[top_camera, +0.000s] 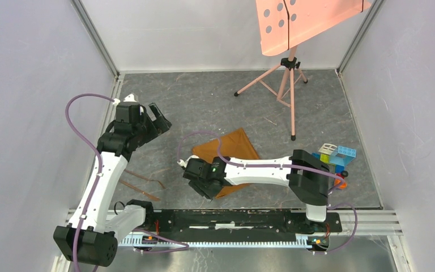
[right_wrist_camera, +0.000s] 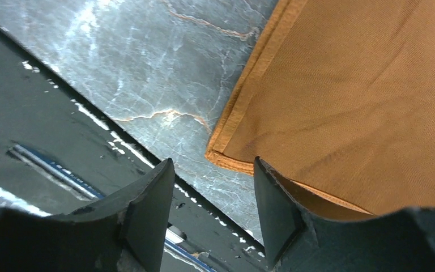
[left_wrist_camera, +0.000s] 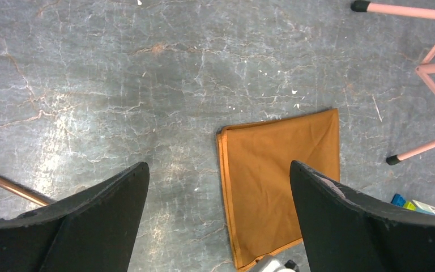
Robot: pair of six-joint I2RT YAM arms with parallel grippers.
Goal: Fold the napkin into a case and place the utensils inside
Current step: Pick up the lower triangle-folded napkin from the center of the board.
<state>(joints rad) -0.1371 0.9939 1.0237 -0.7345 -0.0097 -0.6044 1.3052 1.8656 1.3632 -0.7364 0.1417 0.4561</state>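
Note:
The orange-brown napkin [top_camera: 229, 148] lies flat on the grey table, folded to a rough square with doubled edges. It also shows in the left wrist view [left_wrist_camera: 280, 170] and the right wrist view [right_wrist_camera: 362, 96]. My right gripper [top_camera: 202, 190] is open and empty at the napkin's near corner; in its own view [right_wrist_camera: 212, 198] one finger [right_wrist_camera: 277, 215] overlaps the cloth's edge. My left gripper [top_camera: 160, 119] is open and empty, held above the table to the far left of the napkin [left_wrist_camera: 218, 226]. Slender copper utensils [top_camera: 141, 184] lie near the left arm; one shows in the left wrist view [left_wrist_camera: 5, 187].
A pink tripod [top_camera: 288, 76] with a salmon perforated panel [top_camera: 300, 22] stands at the back. Coloured toy blocks [top_camera: 335, 156] sit at the right, behind the right arm. The black mounting rail [top_camera: 232, 218] runs along the near edge, close under the right gripper [right_wrist_camera: 45, 147].

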